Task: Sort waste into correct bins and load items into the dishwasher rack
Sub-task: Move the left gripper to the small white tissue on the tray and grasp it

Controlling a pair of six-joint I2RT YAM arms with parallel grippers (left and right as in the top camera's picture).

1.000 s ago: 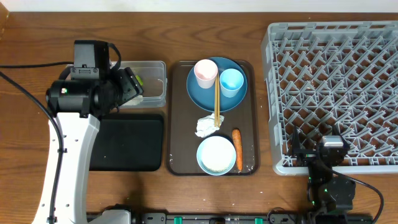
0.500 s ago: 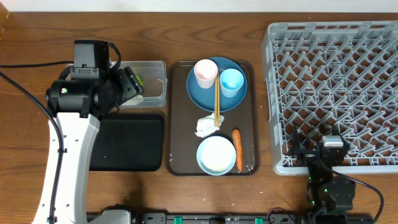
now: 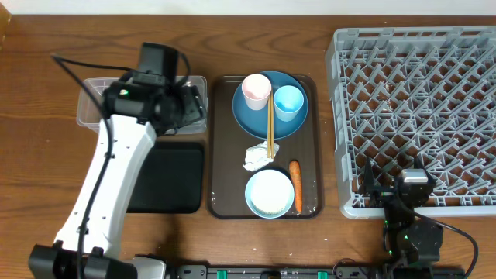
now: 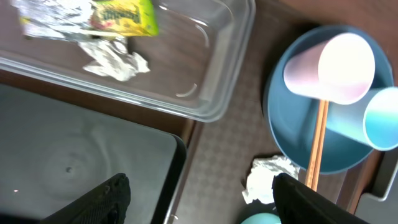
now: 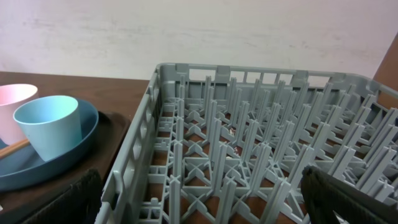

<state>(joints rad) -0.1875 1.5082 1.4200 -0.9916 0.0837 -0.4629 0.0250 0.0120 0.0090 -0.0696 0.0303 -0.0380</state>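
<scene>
My left gripper [image 3: 194, 108] hangs open and empty over the right end of the clear tub [image 3: 97, 116], beside the brown serving tray [image 3: 225, 186]. In the left wrist view the clear tub [image 4: 205, 93] holds crumpled foil [image 4: 50, 15], a yellow-green wrapper [image 4: 121, 15] and a tissue [image 4: 115, 61]. The black tray [image 3: 167, 178] lies in front of the tub. On the serving tray are the dark-blue plate [image 3: 260, 120] with a pink cup [image 3: 256, 91], a light-blue cup [image 3: 288, 102] and chopsticks [image 3: 270, 128], then a tissue [image 3: 256, 157], a carrot [image 3: 295, 186] and a pale-blue bowl [image 3: 270, 192]. My right gripper [image 3: 397, 180] stands open at the near edge of the grey rack [image 3: 418, 93].
The left arm's white link [image 3: 101, 194] slants across the table's left side, partly over the black tray. The rack [image 5: 249, 149] fills the right wrist view, with the light-blue cup [image 5: 50, 124] to its left. A cable [image 3: 77, 74] loops behind the tub.
The left arm has swung right, carrying its open gripper from the tub's middle to its right end near the serving tray. The right arm has not moved.
</scene>
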